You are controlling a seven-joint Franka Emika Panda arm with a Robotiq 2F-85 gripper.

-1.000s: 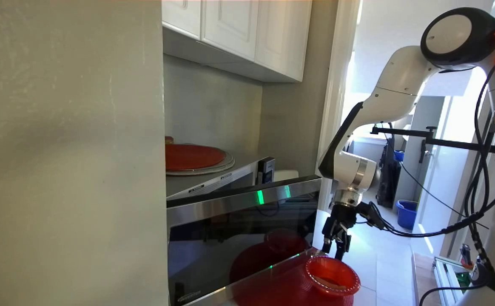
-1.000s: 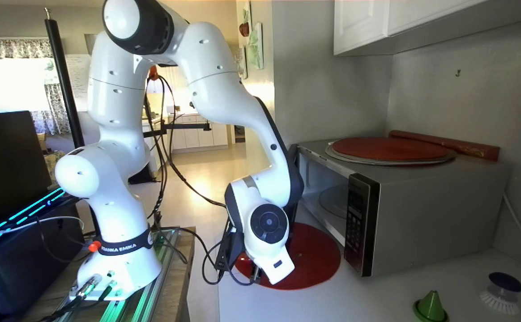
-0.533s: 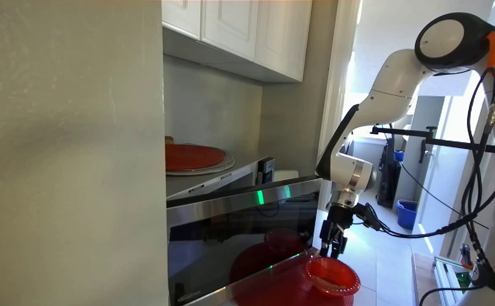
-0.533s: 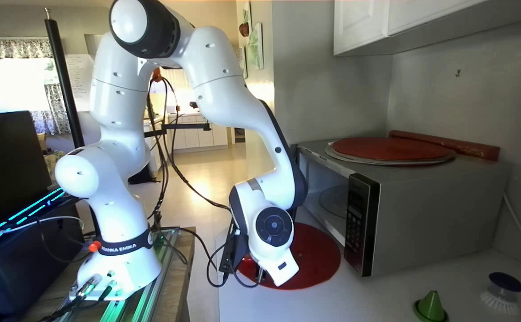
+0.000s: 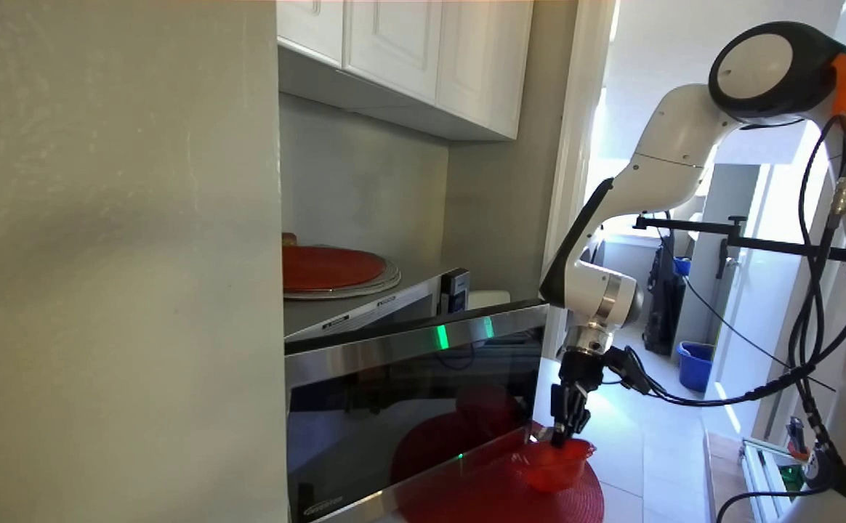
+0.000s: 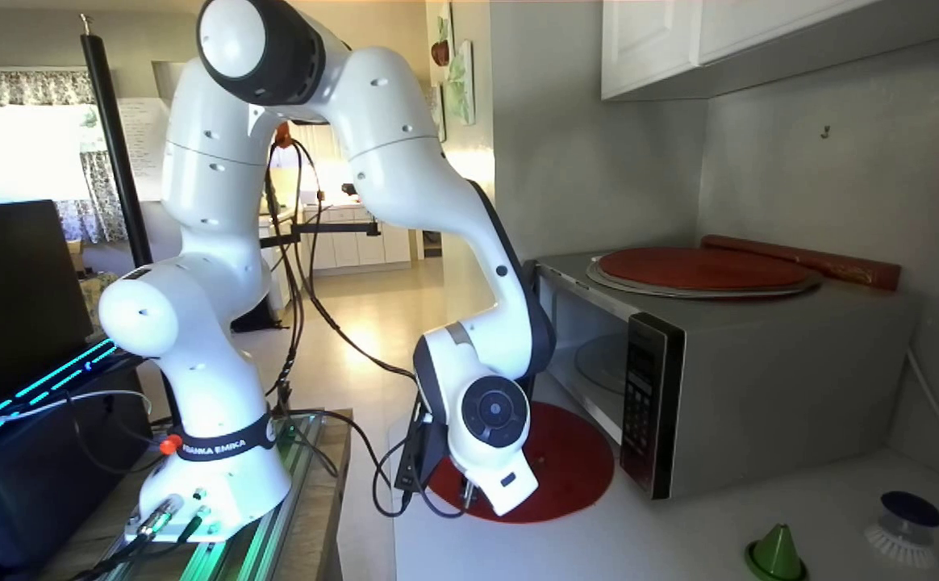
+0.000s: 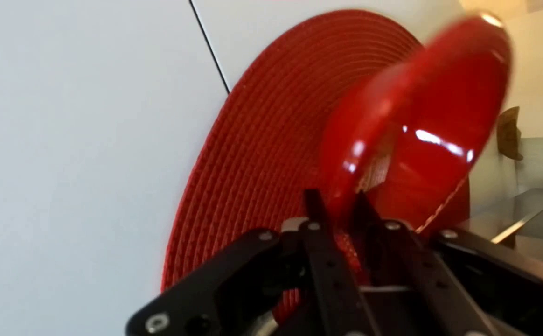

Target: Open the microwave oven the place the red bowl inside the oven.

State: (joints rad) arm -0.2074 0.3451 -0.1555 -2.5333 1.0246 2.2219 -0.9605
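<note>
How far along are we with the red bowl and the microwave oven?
Done: the microwave oven has its door open. In hand: the gripper is closed on the red bowl at its rim, the bowl tilted over the red mat. Left: carrying the bowl into the oven; it is outside.

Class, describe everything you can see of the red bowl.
The red bowl looks like shiny plastic, with a flared, beaded rim. A blurred pale patch shows inside. It tilts over a round red mat outside the microwave oven, its rim pinched by the gripper. Whether it touches the mat is unclear.
</note>
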